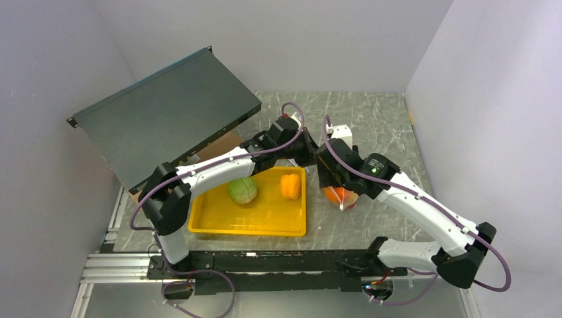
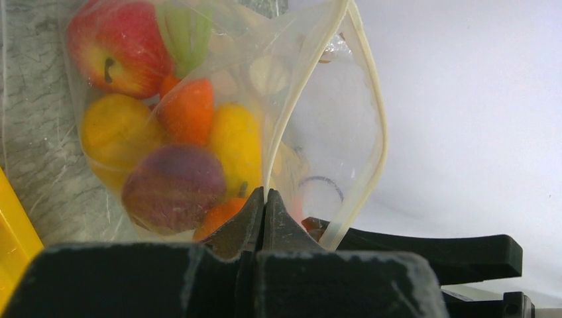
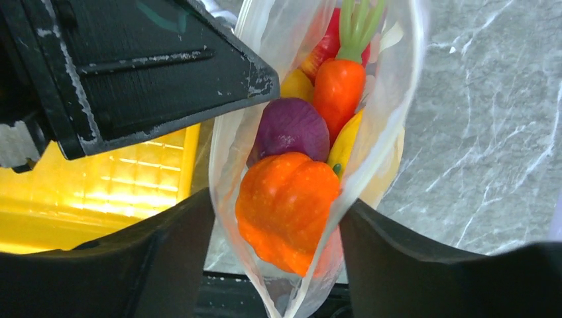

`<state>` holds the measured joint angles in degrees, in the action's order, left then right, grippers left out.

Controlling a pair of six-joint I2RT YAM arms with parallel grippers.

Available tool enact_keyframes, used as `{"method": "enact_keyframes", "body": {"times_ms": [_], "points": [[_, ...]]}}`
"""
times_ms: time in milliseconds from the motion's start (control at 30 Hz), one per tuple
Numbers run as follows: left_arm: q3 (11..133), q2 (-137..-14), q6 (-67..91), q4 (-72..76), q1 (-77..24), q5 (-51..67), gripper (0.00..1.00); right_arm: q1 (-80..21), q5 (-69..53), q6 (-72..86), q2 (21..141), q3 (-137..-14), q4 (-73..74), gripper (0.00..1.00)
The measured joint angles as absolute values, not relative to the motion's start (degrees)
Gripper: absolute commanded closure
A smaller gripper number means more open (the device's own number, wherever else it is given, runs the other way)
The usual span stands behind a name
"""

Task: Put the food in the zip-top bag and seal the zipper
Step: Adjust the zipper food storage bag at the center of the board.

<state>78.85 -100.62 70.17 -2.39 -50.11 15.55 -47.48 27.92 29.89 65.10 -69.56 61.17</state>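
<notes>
The clear zip-top bag (image 1: pixel 342 197) hangs right of the yellow tray, its mouth held open. My left gripper (image 2: pixel 265 193) is shut on the white zipper (image 2: pixel 299 99) strip on one side of the mouth. Inside the bag I see a red apple (image 2: pixel 118 45), a carrot (image 3: pixel 338 86), a purple onion (image 3: pixel 293 127), a yellow mango (image 2: pixel 236 142) and, at the mouth, an orange pumpkin (image 3: pixel 286 207). My right gripper (image 3: pixel 275 209) is open, its fingers (image 3: pixel 179 245) standing either side of the bag around the pumpkin. A green cabbage (image 1: pixel 242 190) and a yellow pepper (image 1: pixel 289 186) lie in the tray.
The yellow tray (image 1: pixel 219 222) sits in front of the left arm. A dark metal panel (image 1: pixel 166 112) leans at the back left. White walls close in on both sides and the back.
</notes>
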Motion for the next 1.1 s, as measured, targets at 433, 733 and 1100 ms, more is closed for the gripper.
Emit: {"method": "enact_keyframes", "body": {"times_ms": [433,733,1100], "points": [[78.8,-100.6,71.1,-2.4,-50.1,16.4,0.99,-49.5,32.6,31.2,66.3,-66.8,57.9,0.96],[72.2,-98.7,68.7,8.2,-49.2,19.4,0.56,-49.2,31.8,32.9,63.8,-65.8,56.3,1.0],[68.7,-84.0,53.7,6.0,-48.6,19.5,0.31,-38.2,23.1,35.2,60.2,-65.8,54.2,1.0]]}}
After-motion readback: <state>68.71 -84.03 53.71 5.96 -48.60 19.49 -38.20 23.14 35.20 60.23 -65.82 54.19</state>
